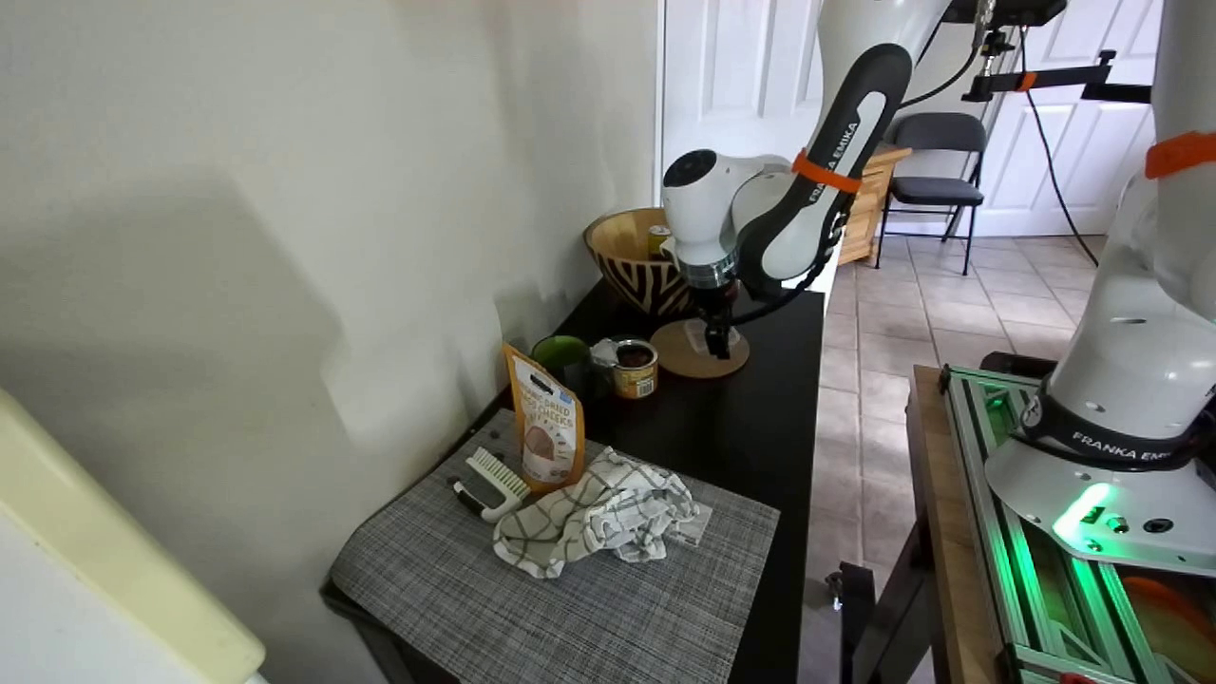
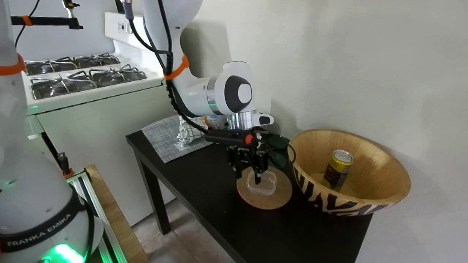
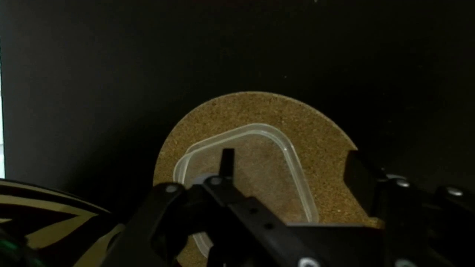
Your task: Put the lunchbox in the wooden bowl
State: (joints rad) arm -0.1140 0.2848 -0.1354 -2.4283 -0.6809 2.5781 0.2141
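"FRANKA EMIKA" on arm, "DRIED", "CHEEKS" on pouch

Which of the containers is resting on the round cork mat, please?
That's the clear plastic lunchbox beneath the open pincer; the wooden bowl, opened tin and green cup stand off the mat.

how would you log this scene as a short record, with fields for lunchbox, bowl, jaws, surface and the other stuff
item: clear lunchbox on a round cork mat
destination: wooden bowl with dark stripes, holding a can
jaws: apart; in the wrist view one overlaps the lunchbox, the other stands past its edge; contact unclear
status: lunchbox not yet in the wooden bowl
surface: black table
others: green cup, opened tin; snack bag, brush and crumpled cloth on a gray placemat
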